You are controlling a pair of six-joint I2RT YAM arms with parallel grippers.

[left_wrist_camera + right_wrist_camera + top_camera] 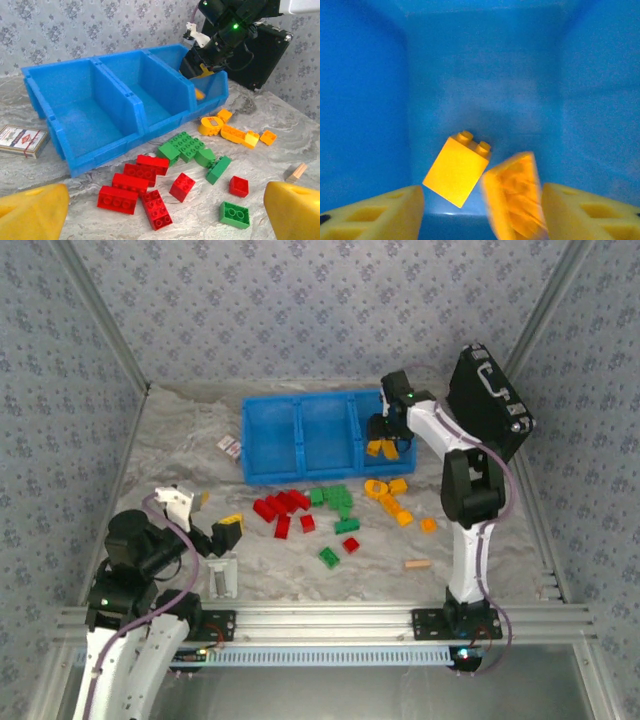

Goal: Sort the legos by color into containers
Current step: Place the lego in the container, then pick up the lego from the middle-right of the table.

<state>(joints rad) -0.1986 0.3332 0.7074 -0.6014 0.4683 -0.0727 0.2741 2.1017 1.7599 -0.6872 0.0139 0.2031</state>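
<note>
While the right gripper (480,212) hangs open in the rightmost bin of the containers (300,435), an orange brick (456,169) lies between its fingers and a blurred brick (514,197) lies by the right finger. Blue walls stand close on either side. The left gripper (162,212), also open, faces loose legos (283,505) on the table (180,440).

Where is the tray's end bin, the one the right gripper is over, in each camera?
Top external: end bin, right end of the blue tray, beneath the right gripper.
Left wrist: upper centre-right, in front of the black case.
Right wrist: its blue walls and floor, straight ahead.
Shared landmark: the orange brick inside it.
</note>
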